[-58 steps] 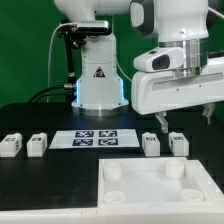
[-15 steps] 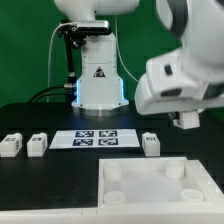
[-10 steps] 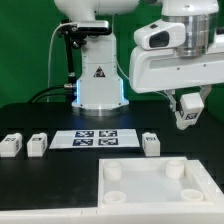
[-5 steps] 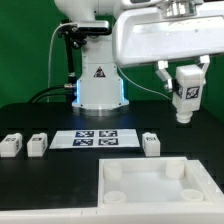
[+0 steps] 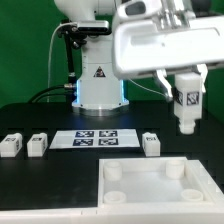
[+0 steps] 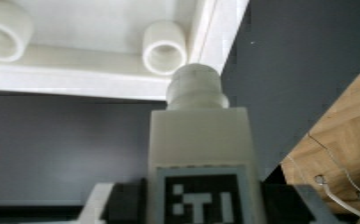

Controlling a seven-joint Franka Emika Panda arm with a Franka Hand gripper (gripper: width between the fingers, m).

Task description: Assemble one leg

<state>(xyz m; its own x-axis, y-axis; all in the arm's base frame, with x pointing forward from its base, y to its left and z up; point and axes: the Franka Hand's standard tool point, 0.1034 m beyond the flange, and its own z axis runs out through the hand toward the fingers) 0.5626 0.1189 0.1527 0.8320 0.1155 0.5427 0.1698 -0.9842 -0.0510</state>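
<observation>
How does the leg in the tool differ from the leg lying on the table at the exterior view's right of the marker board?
The held leg hangs in the air, clamped in the tool; the resting leg lies on the table, untouched. The held leg is upright, peg pointing down; the resting leg shows no peg. Both are small white blocks bearing a black-and-white tag.

Your raised leg (image 5: 186,97) is white, and its tag is a black-and-white square pattern. The three legs (image 5: 10,146), (image 5: 37,144), (image 5: 151,143) on the black bench (image 5: 25,120) are white too, with dark tags. The near panel (image 5: 150,186) is plain white. The marker board (image 5: 98,139) is white with black-patterned squares. The far base (image 5: 97,90) is white, glowing blue low down.
</observation>
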